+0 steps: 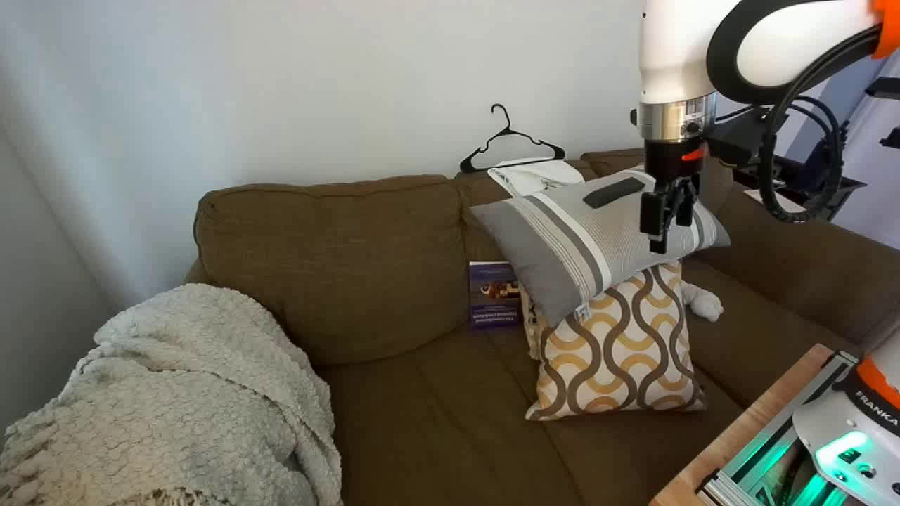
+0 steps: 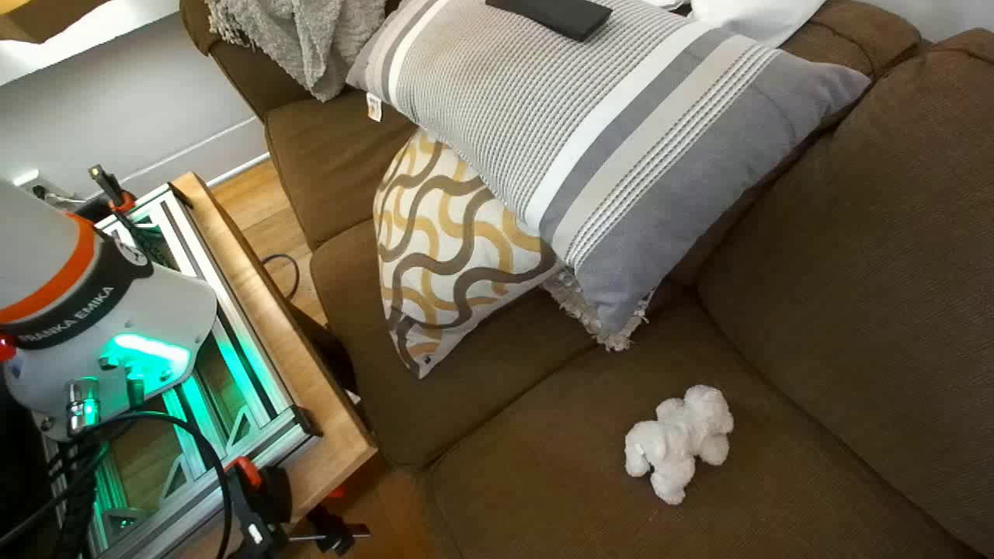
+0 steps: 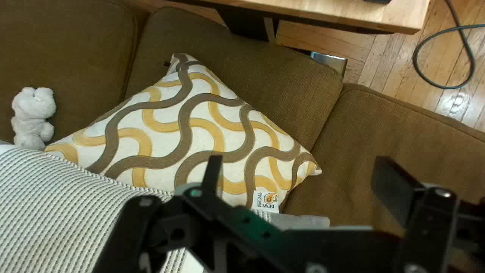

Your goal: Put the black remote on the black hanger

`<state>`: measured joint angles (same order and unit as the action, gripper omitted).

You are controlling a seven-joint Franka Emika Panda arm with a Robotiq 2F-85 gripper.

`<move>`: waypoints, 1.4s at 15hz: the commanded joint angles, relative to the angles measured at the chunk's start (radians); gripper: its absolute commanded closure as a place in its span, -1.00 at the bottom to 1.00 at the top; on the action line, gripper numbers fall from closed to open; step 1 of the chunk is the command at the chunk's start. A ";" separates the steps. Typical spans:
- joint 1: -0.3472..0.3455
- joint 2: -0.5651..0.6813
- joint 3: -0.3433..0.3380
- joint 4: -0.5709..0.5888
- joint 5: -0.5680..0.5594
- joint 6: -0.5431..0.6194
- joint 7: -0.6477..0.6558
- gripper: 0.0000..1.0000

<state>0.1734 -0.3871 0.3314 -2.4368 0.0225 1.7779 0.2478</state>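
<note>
The black remote (image 1: 614, 192) lies flat on top of the grey striped pillow (image 1: 598, 218). In an exterior view the remote (image 2: 555, 15) is at the top edge of the picture. The black hanger (image 1: 508, 131) stands hook up against the wall on top of the sofa back, behind the pillow. My gripper (image 1: 669, 228) is above the front part of the striped pillow, to the right of the remote in that view, and not touching it. In the wrist view the gripper (image 3: 299, 167) is open with nothing between its fingers. Neither the remote nor the hanger shows in the wrist view.
A patterned yellow and brown pillow (image 1: 612, 344) props up the striped one. A white cloth (image 1: 541, 176) lies by the hanger. A book (image 1: 494, 295), a white plush toy (image 2: 679, 442) and a fleece blanket (image 1: 183, 400) are on the brown sofa (image 1: 337, 267).
</note>
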 commanded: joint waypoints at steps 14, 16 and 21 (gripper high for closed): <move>-0.053 0.020 -0.060 -0.006 -0.009 -0.009 0.161 -1.00; -0.092 0.029 -0.097 -0.019 -0.017 0.000 0.201 -1.00; -0.208 0.076 -0.202 -0.021 -0.036 0.009 0.288 -1.00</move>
<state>0.0171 -0.3363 0.1800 -2.4508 0.0043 1.7783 0.4790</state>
